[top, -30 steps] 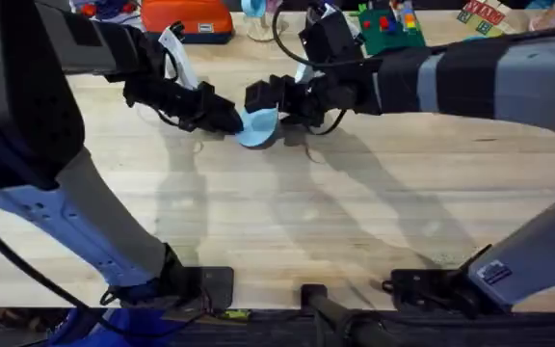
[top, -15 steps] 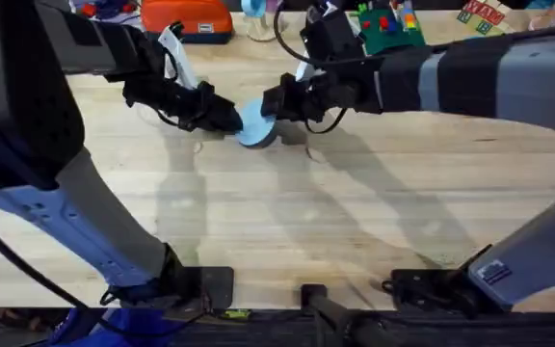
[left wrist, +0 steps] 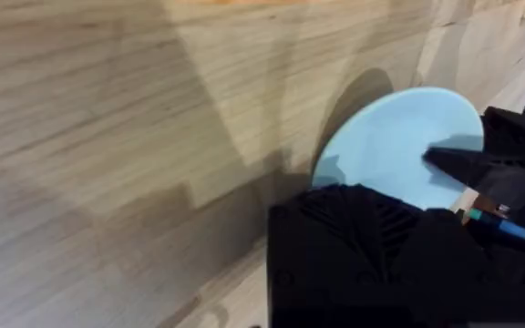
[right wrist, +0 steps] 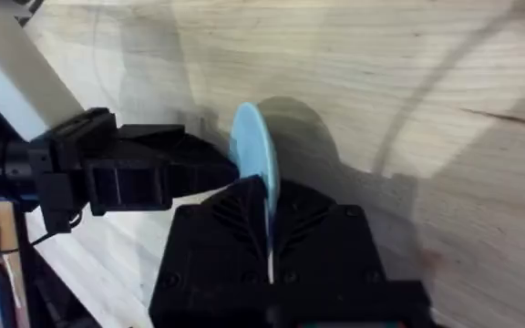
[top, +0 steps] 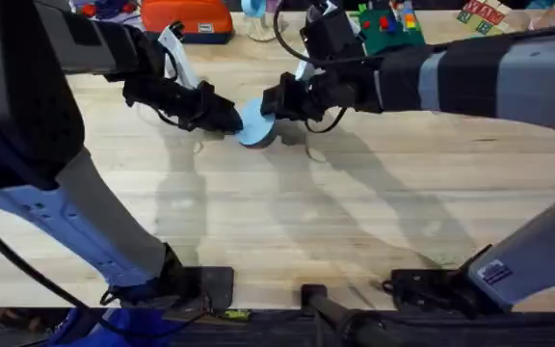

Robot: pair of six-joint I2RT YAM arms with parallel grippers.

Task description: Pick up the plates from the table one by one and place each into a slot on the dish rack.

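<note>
- Pale plank table (top: 287,231) spanning the overhead view, grain running left to right, bare wood across the middle and near side.
- Right arm (top: 470,77) entering from 3 o'clock high up and reaching leftward past the table's middle, dark with a grey section.
- Left arm (top: 85,58) coming in from 10 o'clock, large and dark near the camera, stretching rightward toward the same spot.
- Green toy-block board (top: 388,27) at about 1 o'clock along the far edge, with coloured blocks on it.
- Orange-red case (top: 189,19) at about 11 o'clock on the far edge.
- Pale blue plate (top: 255,123) at roughly 12 o'clock of the table's centre, lifted on edge between the two grippers, casting a shadow on the wood just behind it; seen edge-on in the right wrist view (right wrist: 255,159) and as a broad disc in the left wrist view (left wrist: 397,150).
- Right gripper (top: 276,104) clamped on the plate's rim from the 3 o'clock side, black fingers pressed on either face of the thin edge (right wrist: 264,196).
- Left gripper (top: 231,120) at the plate's 9 o'clock side, fingertips touching or right beside the rim; finger spread hidden behind the black housing, so cannot tell.
</note>
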